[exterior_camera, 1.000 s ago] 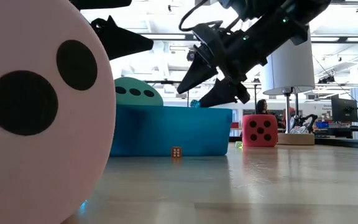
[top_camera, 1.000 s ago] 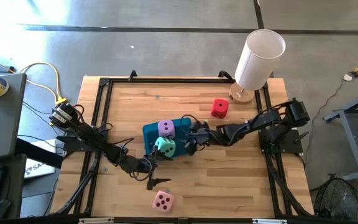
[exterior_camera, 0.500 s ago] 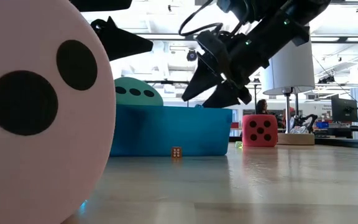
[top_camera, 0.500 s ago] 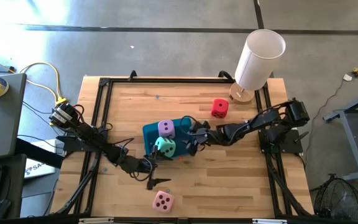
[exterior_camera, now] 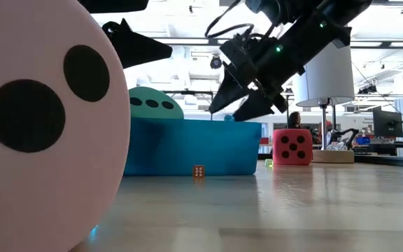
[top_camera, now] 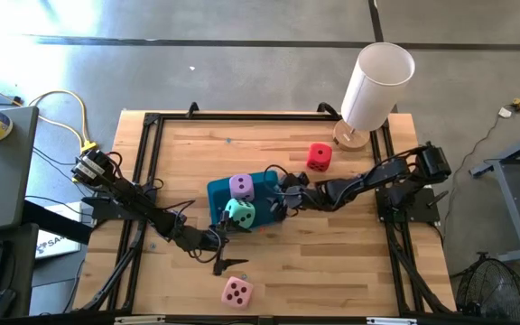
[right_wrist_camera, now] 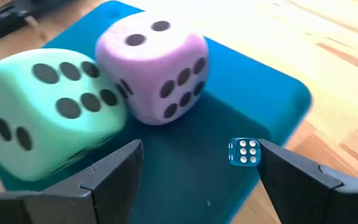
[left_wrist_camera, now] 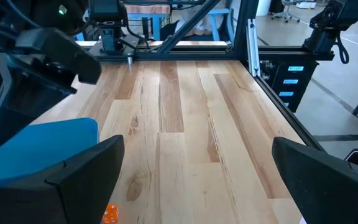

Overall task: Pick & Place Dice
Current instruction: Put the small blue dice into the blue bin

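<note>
Wooden counter (top_camera: 197, 153), dark frame. Teal tray (top_camera: 217, 192) under the right jaws (top_camera: 279, 200), open, empty; mint die (right_wrist_camera: 39, 109) and lilac die (right_wrist_camera: 157, 65) touching inside. Left jaws (top_camera: 223, 242) open beside tray. Red die (top_camera: 319, 157) and pink die (top_camera: 236, 292) well apart.

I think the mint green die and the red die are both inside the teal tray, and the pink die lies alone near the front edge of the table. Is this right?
Not quite. The die beside the mint green die in the tray is lilac, not red. The red die sits on the bare table, apart from the tray, as the high view shows. The pink die does lie alone near the front edge.
</note>
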Controlling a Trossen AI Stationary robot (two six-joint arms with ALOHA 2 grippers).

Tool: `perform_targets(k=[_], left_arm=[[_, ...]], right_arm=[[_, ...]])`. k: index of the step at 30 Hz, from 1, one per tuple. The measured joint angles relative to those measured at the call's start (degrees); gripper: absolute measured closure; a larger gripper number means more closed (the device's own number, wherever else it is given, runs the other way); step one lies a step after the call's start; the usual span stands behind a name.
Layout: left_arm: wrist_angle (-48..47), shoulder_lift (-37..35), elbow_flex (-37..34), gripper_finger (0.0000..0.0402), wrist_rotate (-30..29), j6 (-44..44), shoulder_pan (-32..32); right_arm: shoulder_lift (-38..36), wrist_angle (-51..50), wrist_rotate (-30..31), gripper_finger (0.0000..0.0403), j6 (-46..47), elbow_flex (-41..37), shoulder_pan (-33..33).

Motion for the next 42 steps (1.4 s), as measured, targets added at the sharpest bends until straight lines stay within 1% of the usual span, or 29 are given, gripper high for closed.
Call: perform_targets(k=[4,11,23,37,42], left_arm=[[0.0,0.0,0.0,0.0002,0.0,0.0,0.0],[0.0,0.0,0.0,0.0002,0.0,0.0,0.0],[0.0,0.0,0.0,0.0002,0.0,0.0,0.0],[0.0,0.0,0.0,0.0002,0.0,0.0,0.0],[0.0,0.0,0.0,0.0002,0.0,0.0,0.0]], right_arm=[[0.0,-2.9,0.4,0.0104,2.7,0.0,-0.7],[0.0,-2.9,0.4,0.0104,2.7,0.0,-0.8],[0.0,-2.5,-1.5,0.0104,2.6,0.0,-0.8],[0.1,-2.5,-1.8,0.0104,2.6,0.0,-0.8],[0.1,-2.3,-4.3,0.0104,2.7,0.0,-0.9]])
